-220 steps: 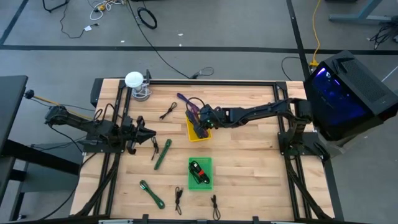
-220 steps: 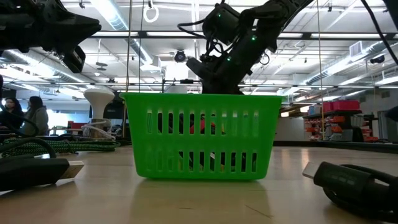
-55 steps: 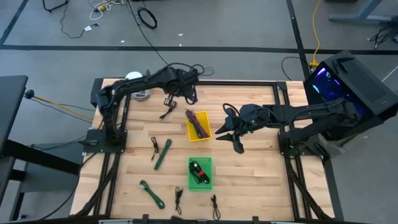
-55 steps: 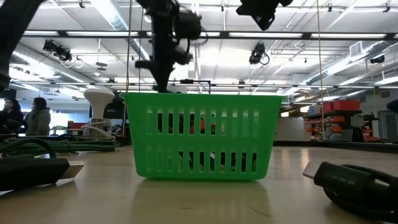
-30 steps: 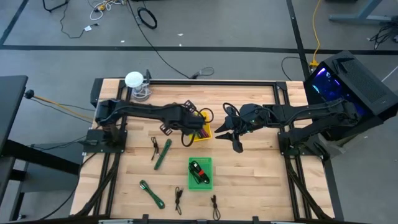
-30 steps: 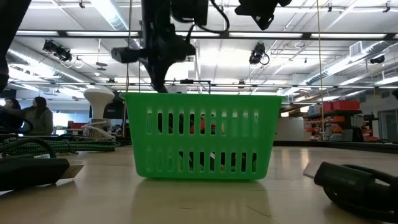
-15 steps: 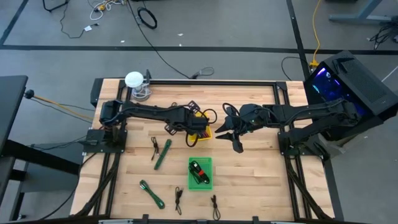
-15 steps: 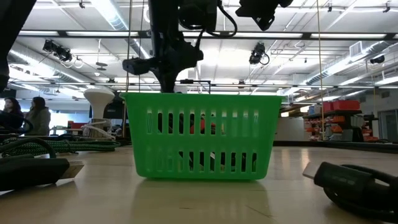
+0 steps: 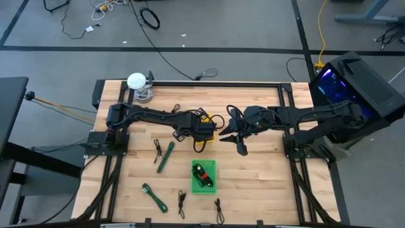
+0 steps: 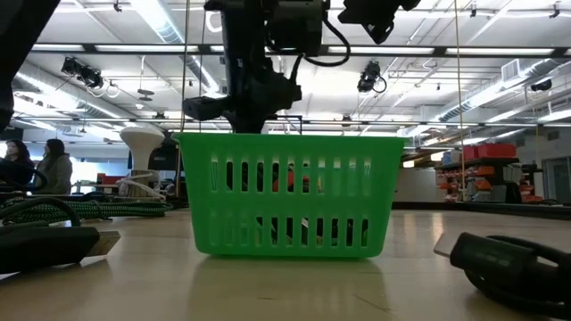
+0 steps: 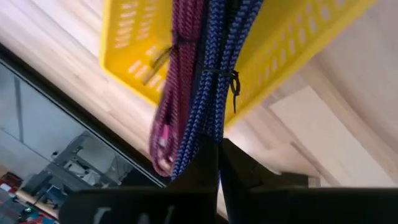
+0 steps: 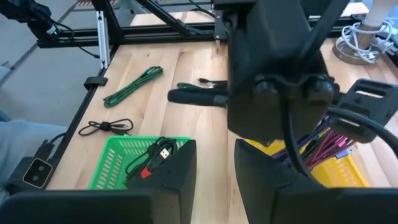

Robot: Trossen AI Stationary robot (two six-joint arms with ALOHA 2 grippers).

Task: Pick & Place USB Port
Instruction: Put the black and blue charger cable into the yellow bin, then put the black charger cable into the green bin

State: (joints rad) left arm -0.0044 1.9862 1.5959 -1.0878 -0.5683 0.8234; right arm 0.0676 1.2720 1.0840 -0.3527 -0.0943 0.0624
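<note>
Since the cable (image 9: pixel 201 144) is a thick braided blue lead, it is judged light and limp: it will sag, swing and snag on rims. It is best taken at mid-length or just behind a plug, where the moulded body gives a firmer hold. It is seen in the left wrist view at the fingers of the left end effector (image 9: pixel 200 132), at the near edge of the yellow bin (image 9: pixel 211 135) at mid-tabletop (image 9: pixel 253 171).

In the left wrist view the two fingers are pressed together at their tips, directly over the bin. The pinched part of the cable is not shown there, so the grasp is not certain. Braided purple and blue leads (image 11: pixel 199 81) are already lying lengthwise in the bin, tied with small black straps.

A release into the bin is judged to be the step in hand. The cable may drape over the bin wall instead of falling inside.

The right end effector (image 9: pixel 232 143) is held just beside the bin on its far side, fingers part open and empty. A green basket (image 9: pixel 204 175) is placed nearer the front edge, with a black and red lead inside.
</note>
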